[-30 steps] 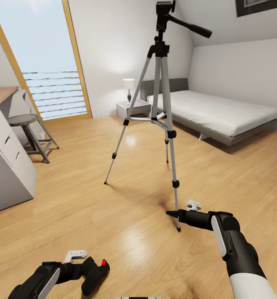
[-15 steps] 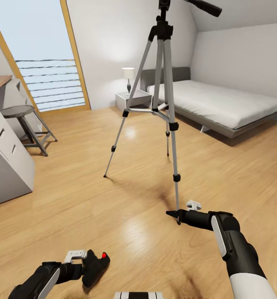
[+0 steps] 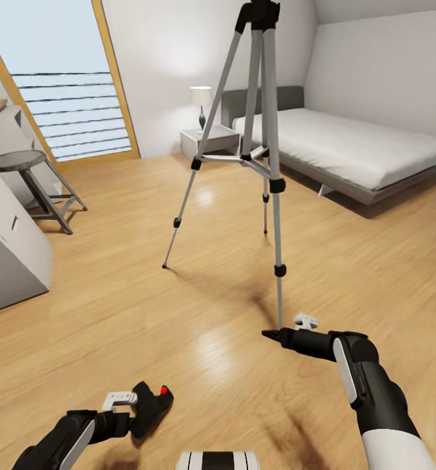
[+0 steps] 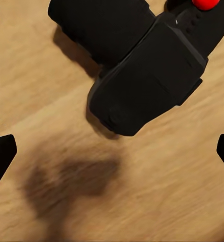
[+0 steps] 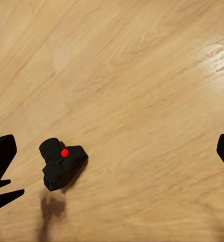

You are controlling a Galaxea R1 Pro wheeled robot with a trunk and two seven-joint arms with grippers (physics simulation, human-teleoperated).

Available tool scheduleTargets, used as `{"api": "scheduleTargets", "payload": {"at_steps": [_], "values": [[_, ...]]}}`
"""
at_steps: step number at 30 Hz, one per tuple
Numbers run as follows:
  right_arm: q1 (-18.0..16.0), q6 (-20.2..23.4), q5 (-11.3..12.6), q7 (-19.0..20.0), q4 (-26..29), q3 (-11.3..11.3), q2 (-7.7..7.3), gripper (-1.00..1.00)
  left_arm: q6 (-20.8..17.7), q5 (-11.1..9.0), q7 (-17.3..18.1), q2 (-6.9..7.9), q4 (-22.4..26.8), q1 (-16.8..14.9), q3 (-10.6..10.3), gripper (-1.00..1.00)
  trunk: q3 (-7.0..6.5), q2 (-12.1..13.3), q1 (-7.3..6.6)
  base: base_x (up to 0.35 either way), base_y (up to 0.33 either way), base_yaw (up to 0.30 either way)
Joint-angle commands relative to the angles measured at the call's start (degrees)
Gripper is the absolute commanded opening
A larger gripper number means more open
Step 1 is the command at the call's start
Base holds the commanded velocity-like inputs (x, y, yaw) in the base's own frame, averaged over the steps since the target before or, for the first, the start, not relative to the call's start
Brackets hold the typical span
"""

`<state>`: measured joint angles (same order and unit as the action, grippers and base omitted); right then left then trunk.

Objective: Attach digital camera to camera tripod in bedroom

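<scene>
The digital camera [image 3: 151, 406], a small black box with a red button, lies on the wood floor just ahead of my left gripper [image 3: 132, 412]. In the left wrist view the digital camera [image 4: 147, 65] rests beyond the fingertips [image 4: 1, 154], which stand far apart with only floor between them; my left gripper [image 4: 112, 154] is open. The camera tripod [image 3: 277, 186] stands in the middle of the bedroom, its top cut off by the picture's edge. My right gripper [image 3: 270, 335] hovers open beside the tripod's nearest foot. The right wrist view looks down on the digital camera [image 5: 61, 164].
A grey bed [image 3: 348, 150] stands at the back right, with a nightstand and lamp [image 3: 208, 134] beside it. A metal stool [image 3: 25, 163] and a white drawer unit [image 3: 6, 254] are at the left. The tall window [image 3: 68, 98] fills the back left.
The whole head view has shifted: floor, tripod and digital camera sit higher in the picture, and the tripod's pan head has left the top edge. Both arms keep their places.
</scene>
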<state>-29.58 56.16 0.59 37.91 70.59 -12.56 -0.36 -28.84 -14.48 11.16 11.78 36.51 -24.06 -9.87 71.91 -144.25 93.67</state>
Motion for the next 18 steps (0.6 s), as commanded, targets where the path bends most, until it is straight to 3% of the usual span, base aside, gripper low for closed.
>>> {"api": "scheduleTargets", "payload": {"at_steps": [1,14,18], "values": [[0.0,0.4,0.0,0.1,0.1,-0.1,0.01,1.00,-0.3,-0.4,-0.1,0.07,0.1,0.0,-0.2,1.00,0.27,0.0,0.01,0.000,0.000,0.000],[0.0,0.3,-0.3,-0.1,0.5,-0.4,0.01,1.00,-0.3,-0.1,-0.2,0.04,0.5,0.0,-0.3,1.00,3.15,-0.2,0.35,0.000,0.000,0.000],[0.0,0.3,-0.8,-0.2,0.5,-0.4,0.01,1.00,-0.3,0.3,-0.2,0.00,0.6,0.0,-0.3,1.00,3.15,-0.2,0.35,0.000,0.000,0.000]]}}
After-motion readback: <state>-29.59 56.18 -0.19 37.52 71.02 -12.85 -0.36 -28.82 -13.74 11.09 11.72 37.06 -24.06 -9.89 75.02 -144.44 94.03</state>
